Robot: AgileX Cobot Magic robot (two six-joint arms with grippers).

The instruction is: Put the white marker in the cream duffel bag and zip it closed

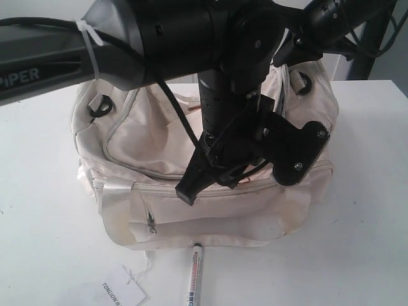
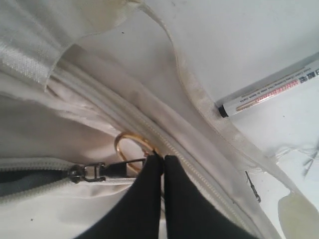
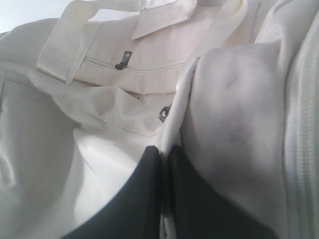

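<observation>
The cream duffel bag (image 1: 210,159) sits mid-table. Its gold ring zip pull (image 2: 125,141) is pinched between the tips of my shut left gripper (image 2: 163,158), which rests low on the bag's top front (image 1: 187,190). Behind the slider (image 2: 79,173) the zip gapes a little, dark inside. The white marker (image 1: 194,275) lies on the table just in front of the bag, black cap toward it; the left wrist view shows the marker (image 2: 271,93) beside the bag's seam. My right gripper (image 3: 164,152) is shut on a fold of the bag's cream fabric (image 3: 234,114); in the exterior view it shows beside the left arm.
A white paper tag (image 1: 122,293) with string lies on the table left of the marker. The left arm (image 1: 159,38) crosses over the bag from the left; the right arm (image 1: 331,16) comes in from the upper right. A side pocket zip (image 1: 151,220) faces front.
</observation>
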